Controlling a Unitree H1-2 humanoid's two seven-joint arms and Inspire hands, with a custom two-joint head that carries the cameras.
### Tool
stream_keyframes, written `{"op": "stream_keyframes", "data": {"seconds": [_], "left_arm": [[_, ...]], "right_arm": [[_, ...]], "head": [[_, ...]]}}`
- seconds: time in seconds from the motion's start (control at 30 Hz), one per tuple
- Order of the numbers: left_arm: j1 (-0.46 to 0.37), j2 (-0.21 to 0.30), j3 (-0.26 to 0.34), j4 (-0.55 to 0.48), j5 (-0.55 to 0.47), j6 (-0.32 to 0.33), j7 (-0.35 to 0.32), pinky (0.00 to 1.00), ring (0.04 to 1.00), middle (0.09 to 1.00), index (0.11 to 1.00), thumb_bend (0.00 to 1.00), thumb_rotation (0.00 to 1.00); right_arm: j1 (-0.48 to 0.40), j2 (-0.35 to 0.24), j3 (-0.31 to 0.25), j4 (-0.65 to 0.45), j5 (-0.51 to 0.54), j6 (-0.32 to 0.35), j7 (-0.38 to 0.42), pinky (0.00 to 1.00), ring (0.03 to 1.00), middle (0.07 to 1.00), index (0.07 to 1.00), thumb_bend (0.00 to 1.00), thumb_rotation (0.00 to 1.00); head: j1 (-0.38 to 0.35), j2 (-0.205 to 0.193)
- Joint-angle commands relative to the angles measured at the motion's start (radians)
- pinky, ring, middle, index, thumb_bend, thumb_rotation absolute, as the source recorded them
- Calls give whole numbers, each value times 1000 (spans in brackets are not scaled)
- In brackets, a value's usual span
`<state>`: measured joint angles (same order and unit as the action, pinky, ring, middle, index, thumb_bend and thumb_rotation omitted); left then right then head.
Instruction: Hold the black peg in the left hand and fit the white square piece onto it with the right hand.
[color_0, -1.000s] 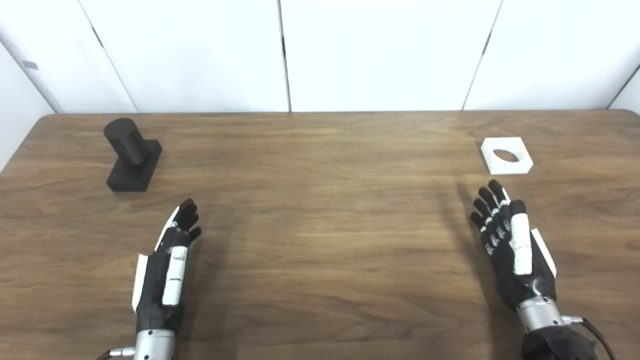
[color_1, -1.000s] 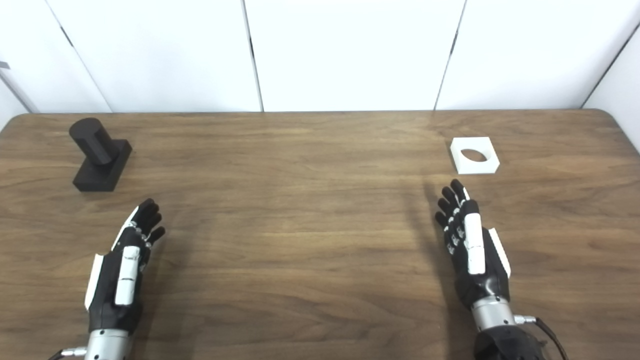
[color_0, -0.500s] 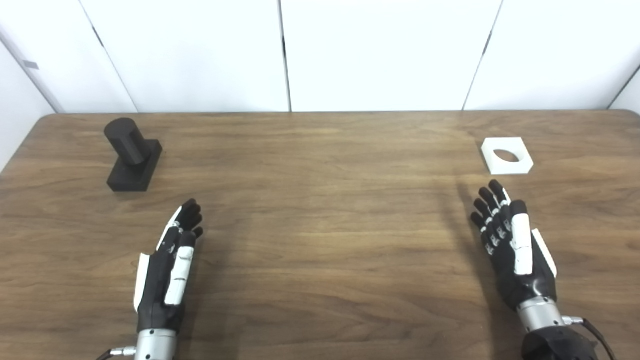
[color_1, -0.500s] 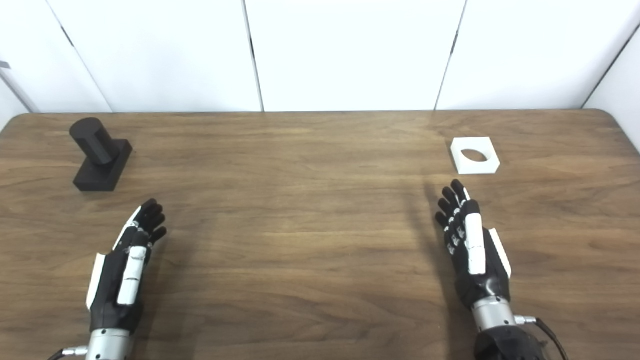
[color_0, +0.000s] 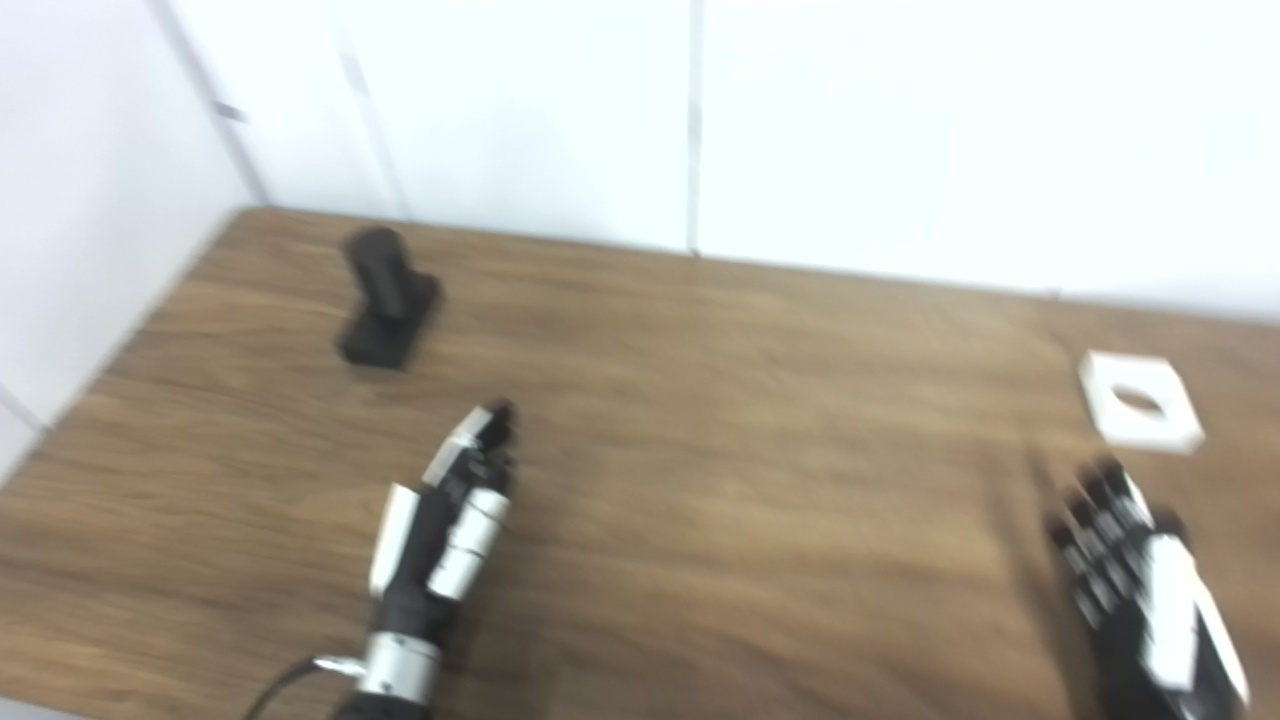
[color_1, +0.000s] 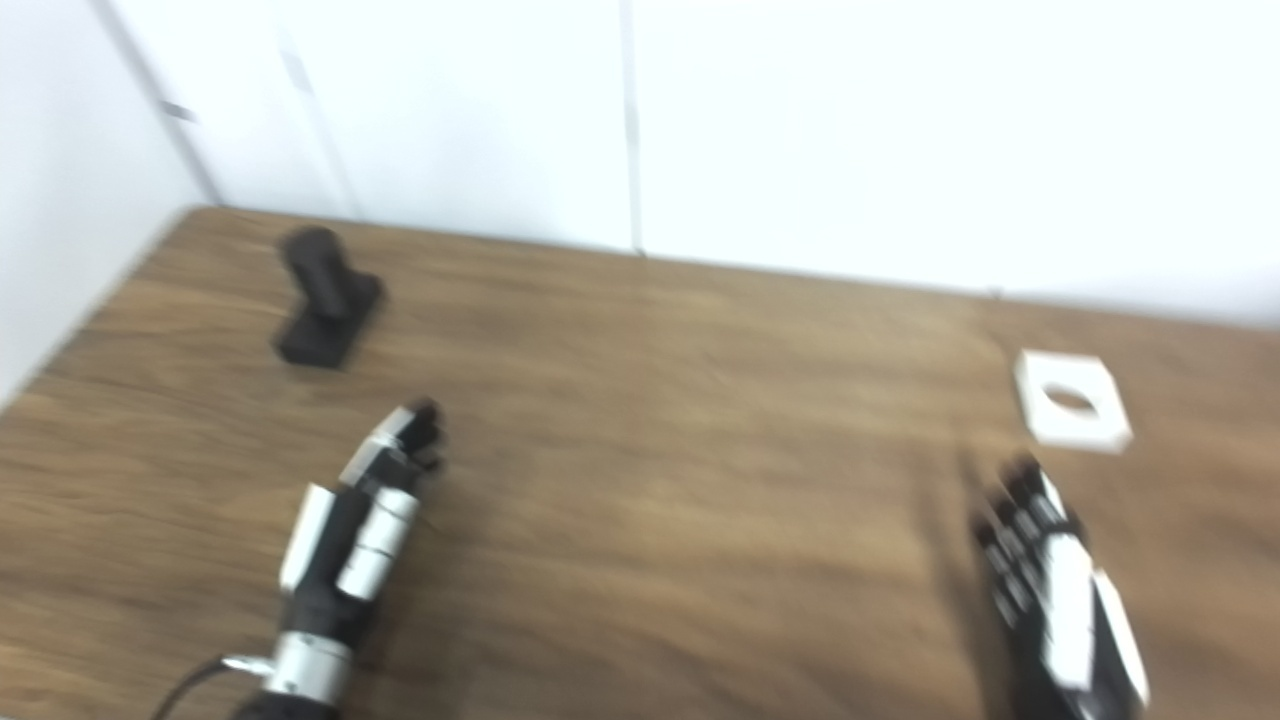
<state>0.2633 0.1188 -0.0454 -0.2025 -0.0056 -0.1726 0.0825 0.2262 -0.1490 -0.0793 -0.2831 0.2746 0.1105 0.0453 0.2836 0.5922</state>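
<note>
The black peg (color_0: 385, 298), a cylinder on an oblong base, stands upright at the table's far left. My left hand (color_0: 448, 520) hovers open and empty over the table, nearer than the peg and a little to its right, well apart from it. The white square piece (color_0: 1140, 414) with a round hole lies flat at the far right. Just nearer than it hovers my right hand (color_0: 1140, 590), open, fingers stretched toward the piece without touching it. Both views are blurred.
The brown wooden table (color_0: 720, 420) ends at white wall panels (color_0: 860, 130) behind and a white wall on the left. The table's left edge (color_0: 110, 360) runs diagonally close to the peg.
The whole picture has shifted right and down and tilted, with blur: the camera has turned left. Peg, white piece and both hands keep their places relative to each other.
</note>
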Motion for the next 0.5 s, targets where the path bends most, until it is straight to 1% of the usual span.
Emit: {"op": "stream_keyframes", "data": {"seconds": [0.0, 0.03, 0.07, 0.1, 0.17, 0.2, 0.23, 0.3, 0.4, 0.47], "left_arm": [[20, -97, -24, 42, 18, -23, 17, 885, 919, 925, 899, 657, 792], [21, -98, -30, 44, 24, -19, 20, 892, 924, 928, 902, 652, 795], [21, -99, -34, 44, 28, -16, 22, 899, 930, 931, 906, 653, 802], [21, -99, -40, 45, 40, -10, 26, 901, 932, 932, 907, 653, 805], [18, -101, -51, 52, 49, -14, 30, 915, 946, 943, 918, 635, 831], [17, -103, -54, 55, 47, -13, 31, 919, 949, 945, 921, 630, 832], [16, -105, -57, 60, 44, -15, 33, 924, 953, 946, 920, 632, 827], [15, -108, -62, 65, 41, -14, 36, 935, 959, 950, 921, 639, 813], [14, -110, -68, 70, 51, -14, 43, 937, 962, 952, 922, 661, 809], [12, -111, -71, 74, 55, -21, 49, 935, 963, 952, 923, 654, 800]], "right_arm": [[12, -2, -16, 9, 12, 6, 10, 1000, 1000, 1000, 1000, 447, 1000], [11, -3, -20, 13, 15, 8, 12, 1000, 1000, 1000, 1000, 454, 1000], [10, -4, -22, 15, 17, 10, 13, 1000, 1000, 1000, 1000, 467, 1000], [9, -5, -25, 20, 21, 10, 15, 1000, 1000, 1000, 1000, 472, 1000], [6, -10, -30, 35, 30, -1, 28, 1000, 1000, 1000, 1000, 517, 1000], [4, -10, -34, 39, 29, -1, 30, 1000, 1000, 1000, 1000, 530, 1000], [3, -10, -36, 44, 27, -1, 32, 1000, 1000, 1000, 1000, 568, 1000], [0, -12, -38, 51, 19, -11, 39, 1000, 997, 1000, 1000, 634, 1000], [-3, -13, -39, 56, 6, -24, 46, 1000, 984, 996, 997, 670, 1000], [-4, -13, -39, 57, 3, -25, 48, 1000, 984, 991, 990, 699, 1000]], "head": [[24, -14], [44, -26], [44, -26], [67, -41], [84, -54], [89, -58], [96, -66], [104, -74], [106, -82], [104, -84]]}}
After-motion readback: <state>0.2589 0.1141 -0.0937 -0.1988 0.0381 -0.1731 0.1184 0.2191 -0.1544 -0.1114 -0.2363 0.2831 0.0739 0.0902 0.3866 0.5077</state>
